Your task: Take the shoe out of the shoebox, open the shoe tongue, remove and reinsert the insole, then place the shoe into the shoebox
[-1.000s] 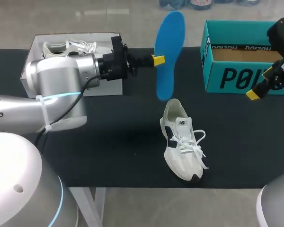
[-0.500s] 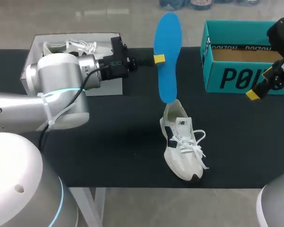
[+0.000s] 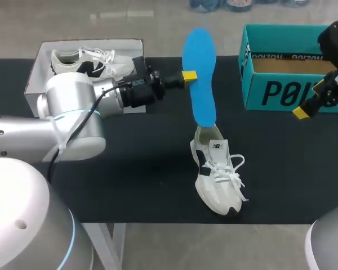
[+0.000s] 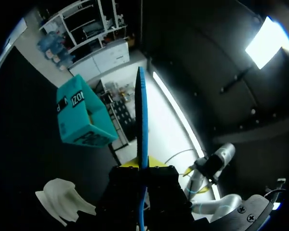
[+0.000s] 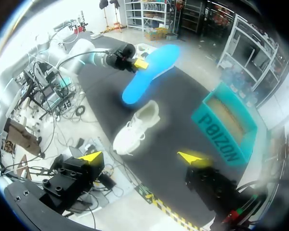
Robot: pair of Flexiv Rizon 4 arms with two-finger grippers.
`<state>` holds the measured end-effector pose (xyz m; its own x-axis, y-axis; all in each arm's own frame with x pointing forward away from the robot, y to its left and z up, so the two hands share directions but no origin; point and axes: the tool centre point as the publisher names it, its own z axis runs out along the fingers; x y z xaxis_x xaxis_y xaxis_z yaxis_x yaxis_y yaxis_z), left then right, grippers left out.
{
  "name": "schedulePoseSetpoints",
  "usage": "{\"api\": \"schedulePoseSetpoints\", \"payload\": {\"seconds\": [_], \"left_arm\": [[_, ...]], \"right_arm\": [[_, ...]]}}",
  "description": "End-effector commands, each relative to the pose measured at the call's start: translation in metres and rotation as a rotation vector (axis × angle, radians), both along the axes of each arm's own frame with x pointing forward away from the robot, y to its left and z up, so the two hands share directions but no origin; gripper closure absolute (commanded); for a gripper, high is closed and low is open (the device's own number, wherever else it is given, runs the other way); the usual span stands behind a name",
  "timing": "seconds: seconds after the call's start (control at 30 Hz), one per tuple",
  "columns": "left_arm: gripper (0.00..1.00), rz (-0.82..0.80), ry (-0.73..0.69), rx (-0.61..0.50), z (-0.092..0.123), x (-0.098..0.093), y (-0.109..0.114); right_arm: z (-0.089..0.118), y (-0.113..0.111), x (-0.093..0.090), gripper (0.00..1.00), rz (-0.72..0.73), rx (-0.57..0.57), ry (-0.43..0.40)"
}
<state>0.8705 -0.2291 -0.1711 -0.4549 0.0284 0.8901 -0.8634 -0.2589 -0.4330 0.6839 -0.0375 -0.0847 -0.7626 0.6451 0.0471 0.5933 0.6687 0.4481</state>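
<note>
My left gripper (image 3: 187,75) is shut on a blue insole (image 3: 199,79) and holds it tilted, its broad face up, above the table's middle. The insole's lower end hangs above the heel opening of the white shoe (image 3: 216,173), which lies on the black table with its toe toward the front edge. In the left wrist view the insole (image 4: 143,120) runs edge-on between the fingers, the shoe (image 4: 62,204) below and to one side. My right gripper (image 5: 142,156) hangs open in front of the teal shoebox (image 3: 287,67), holding nothing; its view takes in the shoe (image 5: 135,129) and the insole (image 5: 150,74).
A white box (image 3: 39,79) holding a second white shoe (image 3: 87,59) stands at the back left, partly behind my left arm. The teal shoebox (image 5: 226,126) stands open at the back right, nothing showing inside it. Bare black tabletop (image 3: 141,174) lies in front of the shoe's left.
My left gripper has carried the insole down and slightly right. Its lower end still hangs above the heel opening. The right arm stayed still.
</note>
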Motion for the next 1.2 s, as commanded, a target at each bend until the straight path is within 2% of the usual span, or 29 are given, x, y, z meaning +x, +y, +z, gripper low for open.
{"api": "schedulePoseSetpoints", "payload": {"seconds": [0.03, 0.1, 0.37, 0.53, 0.67, 0.9, 1.2], "left_arm": [[1.0, 0.03, 0.01, -0.008, -0.004, -0.001, -0.001], [1.0, 0.076, -0.003, 0.013, -0.004, 0.0, 0.0], [1.0, 0.08, -0.002, 0.016, -0.004, 0.001, 0.0], [1.0, 0.08, -0.002, 0.016, -0.004, 0.001, 0.0], [1.0, 0.08, -0.002, 0.016, -0.004, 0.001, 0.0], [1.0, 0.08, -0.002, 0.016, -0.004, 0.001, 0.0], [1.0, 0.08, -0.002, 0.016, -0.004, 0.001, 0.0]], "right_arm": [[0.001, 0.001, 0.003, 0.0, 0.001, -0.002, 0.006], [0.001, 0.001, 0.003, 0.0, 0.001, -0.002, 0.006], [0.001, 0.001, 0.003, 0.0, 0.001, -0.002, 0.006], [0.016, 0.017, 0.019, 0.0, -0.012, -0.097, -0.018], [0.019, 0.036, 0.022, 0.0, -0.018, -0.093, -0.03], [0.028, 0.054, 0.031, 0.0, -0.002, -0.038, -0.043], [0.03, 0.059, 0.035, 0.0, -0.026, -0.032, -0.03]]}}
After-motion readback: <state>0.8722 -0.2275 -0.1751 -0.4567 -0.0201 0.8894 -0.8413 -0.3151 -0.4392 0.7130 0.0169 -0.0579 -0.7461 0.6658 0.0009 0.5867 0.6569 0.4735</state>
